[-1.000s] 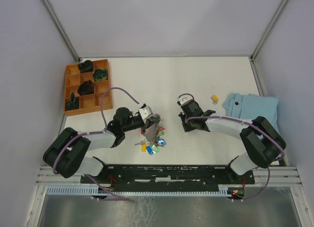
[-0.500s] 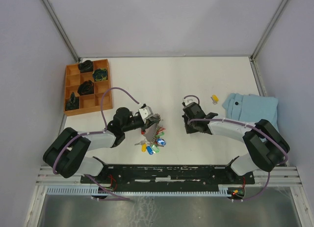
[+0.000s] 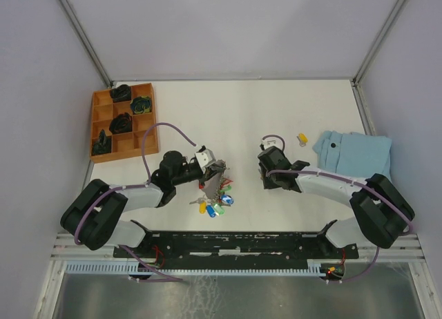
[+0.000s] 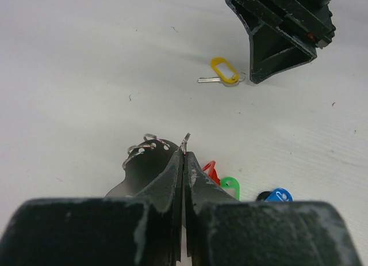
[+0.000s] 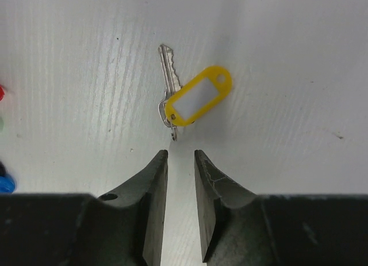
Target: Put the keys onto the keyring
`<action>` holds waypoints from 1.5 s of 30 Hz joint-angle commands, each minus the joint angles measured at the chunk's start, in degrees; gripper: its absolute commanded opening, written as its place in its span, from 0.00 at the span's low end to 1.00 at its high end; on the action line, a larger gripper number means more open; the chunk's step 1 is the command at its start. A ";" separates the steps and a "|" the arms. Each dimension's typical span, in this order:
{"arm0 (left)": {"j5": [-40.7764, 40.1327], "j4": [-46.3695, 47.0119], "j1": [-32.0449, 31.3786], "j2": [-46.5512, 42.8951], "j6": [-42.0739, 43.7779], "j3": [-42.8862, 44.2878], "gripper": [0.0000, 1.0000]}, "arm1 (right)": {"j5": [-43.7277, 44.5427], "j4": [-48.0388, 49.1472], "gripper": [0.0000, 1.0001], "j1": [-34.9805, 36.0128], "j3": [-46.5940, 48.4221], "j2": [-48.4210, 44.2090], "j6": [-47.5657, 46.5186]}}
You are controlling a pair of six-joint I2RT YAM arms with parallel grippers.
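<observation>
So the only container here is the orange divided tray [image 3: 139, 134] at the far left corner of the surface [image 3: 242, 112], and four of its compartments each have some dark item in them. They're too small to make out what they are, and the other compartments look bare. The left end effector [image 4: 184, 154] is clenched tight, with its fingertips pinching a thin metal ring at the edge of the keyring [image 4: 144, 148]. The keyring is a little cluster of grey rings on a dark plate sitting right at the finger tips, in the near middle of the surface. The keys [image 3: 215, 205] with red, green and blue tags are bunched up just below it, close to the arm bases. I can't tell from here whether each one is actually hooked onto a ring. The right end effector [image 5: 179, 155] has its jaws parted with a narrow gap and nothing in between them. It sits low over the surface just short of the yellow-tagged key [image 5: 195, 102], not touching it. That key lies flat on its own, silver blade and small ring poking out from under the tag, apart from the rest of the bunch. A folded light blue cloth [image 3: 352, 153] sits off to the right, with a tiny yellow thing [image 3: 302, 137] beside it that I can't identify.
</observation>
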 commanded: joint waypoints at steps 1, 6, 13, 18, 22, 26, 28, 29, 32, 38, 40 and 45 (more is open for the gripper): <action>1.17 2.10 -0.10 -0.19 -1.07 1.48 0.03 | 3.71 0.80 0.34 1.76 2.33 -0.61 1.54; 1.15 2.07 -0.10 -0.15 -1.00 1.45 0.03 | 8.43 1.10 0.36 4.92 4.46 1.05 2.62; 1.16 2.12 -0.14 -0.16 -0.96 1.50 0.03 | 11.40 0.83 0.36 5.63 5.14 2.76 0.90; 1.16 2.18 -0.10 -0.34 -0.96 1.45 0.03 | 12.71 1.75 0.32 5.63 4.12 2.94 0.49; 1.17 2.11 -0.16 -0.32 -1.00 1.45 0.03 | 12.33 2.49 0.31 5.63 4.02 3.73 -0.10; 1.32 1.99 -0.12 -0.32 -1.00 1.44 0.03 | 11.77 2.83 0.28 5.63 4.00 5.03 0.19; 1.30 1.88 -0.10 -0.30 -0.97 1.43 0.03 | 11.75 3.01 0.26 5.63 3.66 5.16 0.34; 1.26 1.90 -0.11 -0.36 -0.89 1.43 0.03 | 11.84 2.96 0.26 5.63 3.55 5.25 0.40; 1.33 1.86 -0.10 -0.33 -0.91 1.39 0.03 | 12.18 3.23 0.24 5.63 2.96 5.24 0.41; 1.33 1.72 -0.12 -0.36 -0.84 1.50 0.03 | 12.21 3.32 0.20 5.64 2.92 6.03 0.45; 1.33 1.68 -0.11 -0.38 -0.90 1.50 0.03 | 12.20 3.09 0.19 5.63 2.87 6.04 0.58; 1.39 1.68 -0.08 -0.40 -0.88 1.49 0.03 | 12.29 2.90 0.17 5.63 2.32 5.54 0.85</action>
